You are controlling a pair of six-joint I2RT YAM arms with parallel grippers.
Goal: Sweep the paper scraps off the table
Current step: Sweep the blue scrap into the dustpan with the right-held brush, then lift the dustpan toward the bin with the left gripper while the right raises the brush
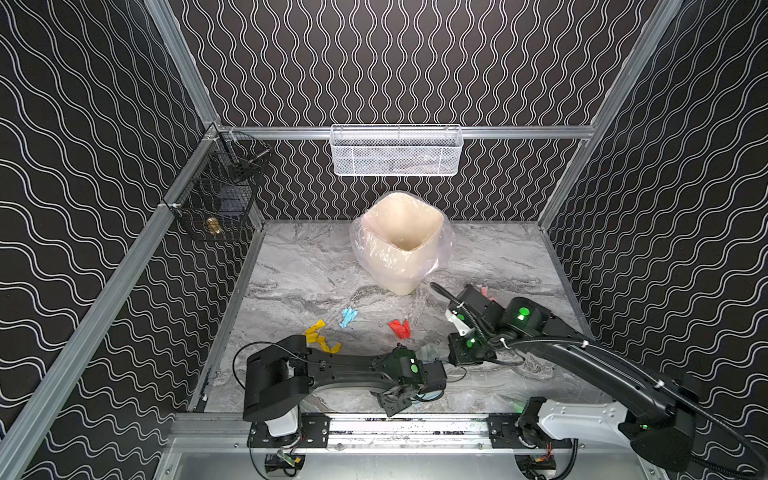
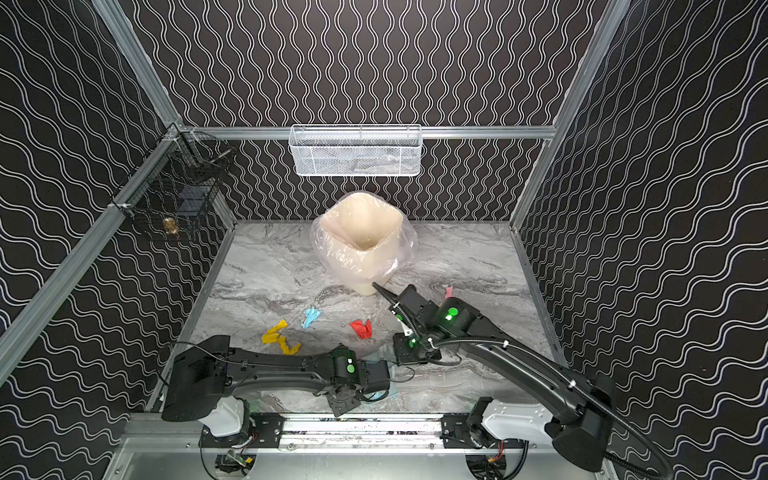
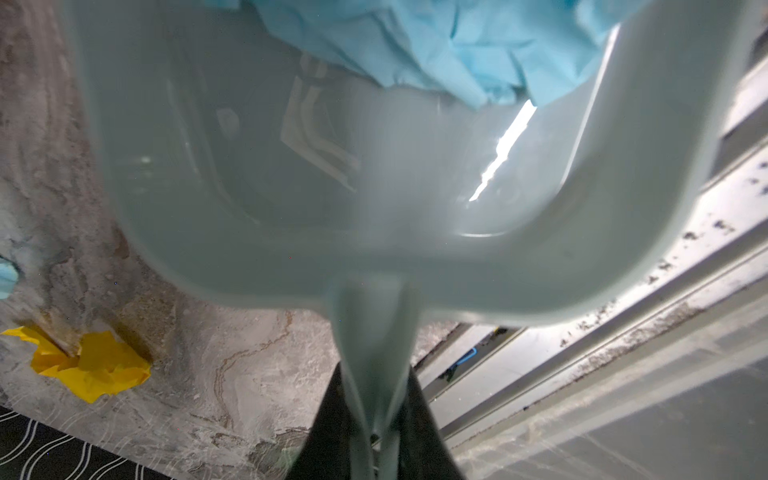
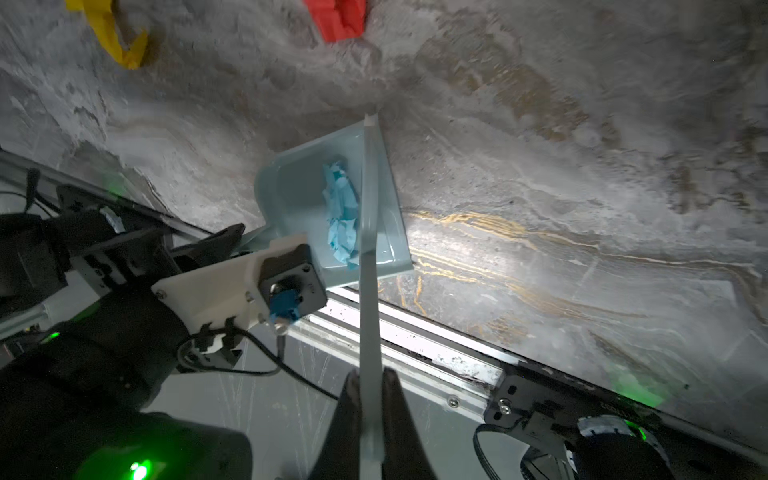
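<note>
My left gripper (image 3: 376, 436) is shut on the handle of the pale blue dustpan (image 3: 291, 166), which rests near the table's front edge. Crumpled light blue paper scraps (image 4: 340, 216) lie inside the pan (image 4: 299, 199). The right gripper (image 4: 371, 399) is shut on the brush (image 4: 368, 249), seen edge-on across the pan's mouth. On the marble table (image 1: 311, 270) lie yellow scraps (image 1: 322, 336), a light blue scrap (image 1: 348, 318) and a red scrap (image 1: 400, 328). A pink scrap (image 1: 485, 291) shows partly behind the right arm. In both top views the arms hide most of the pan.
A cream bin (image 1: 401, 241) lined with clear plastic stands at the back middle. A white mesh basket (image 1: 395, 151) hangs on the back wall, and a black wire basket (image 1: 220, 195) on the left wall. The aluminium front rail (image 1: 395, 428) runs just in front of the dustpan.
</note>
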